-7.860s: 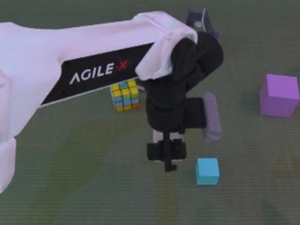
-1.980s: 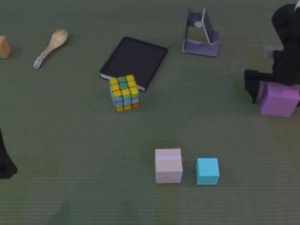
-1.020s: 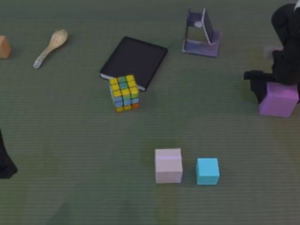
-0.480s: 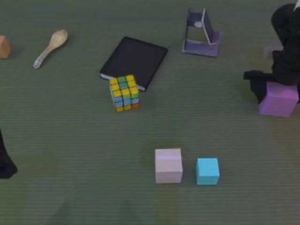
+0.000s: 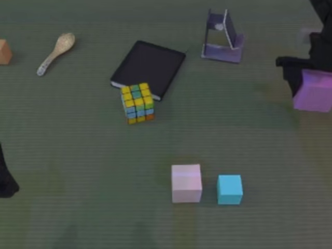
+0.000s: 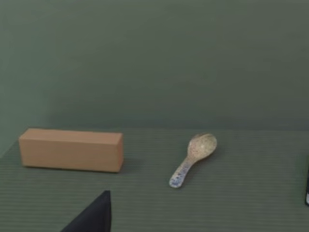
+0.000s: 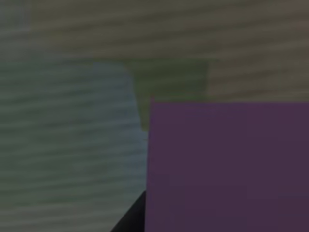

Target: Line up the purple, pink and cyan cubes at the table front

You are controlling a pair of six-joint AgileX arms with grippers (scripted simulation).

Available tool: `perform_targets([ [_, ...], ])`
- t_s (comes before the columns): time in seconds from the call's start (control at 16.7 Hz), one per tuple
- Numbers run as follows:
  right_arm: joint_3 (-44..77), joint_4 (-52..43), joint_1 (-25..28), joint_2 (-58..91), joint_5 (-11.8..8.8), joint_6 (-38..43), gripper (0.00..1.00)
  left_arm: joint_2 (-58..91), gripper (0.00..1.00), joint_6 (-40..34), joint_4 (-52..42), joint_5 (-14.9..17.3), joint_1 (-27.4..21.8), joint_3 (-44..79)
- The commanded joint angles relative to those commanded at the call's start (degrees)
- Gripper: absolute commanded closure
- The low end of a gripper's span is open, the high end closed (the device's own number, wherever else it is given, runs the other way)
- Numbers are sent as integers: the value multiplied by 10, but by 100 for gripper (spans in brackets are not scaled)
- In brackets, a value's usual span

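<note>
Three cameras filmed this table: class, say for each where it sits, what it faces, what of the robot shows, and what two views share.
Top view: above the table, looking down on pink cube, cyan cube, puzzle cube; right gripper at the right edge on the purple cube, left arm parked at the left edge.
Left wrist view: low, facing spoon and orange block; a dark gripper tip shows.
Right wrist view: close against the purple cube; a dark finger sliver shows.
Shared: spoon, top and left wrist; purple cube, top and right wrist.

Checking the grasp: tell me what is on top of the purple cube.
The right gripper sits over the purple cube at the table's right edge, covering its far top edge. Its fingers' contact with the cube is hidden.
</note>
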Motion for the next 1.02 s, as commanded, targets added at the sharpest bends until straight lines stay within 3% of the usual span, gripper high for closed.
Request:
perform_targets([
  [0.36,9,-10,-1,-3,0,2,100,0,0,0,0,0,0,0],
  [0.54,31,-21,38,7,0,36,100,0,0,0,0,0,0,0],
  [0.72,72,-44,125,27,1,109,100,0,0,0,0,0,0,0],
  [1.02,148,-94,330,65,0,269,100,0,0,0,0,0,0,0],
])
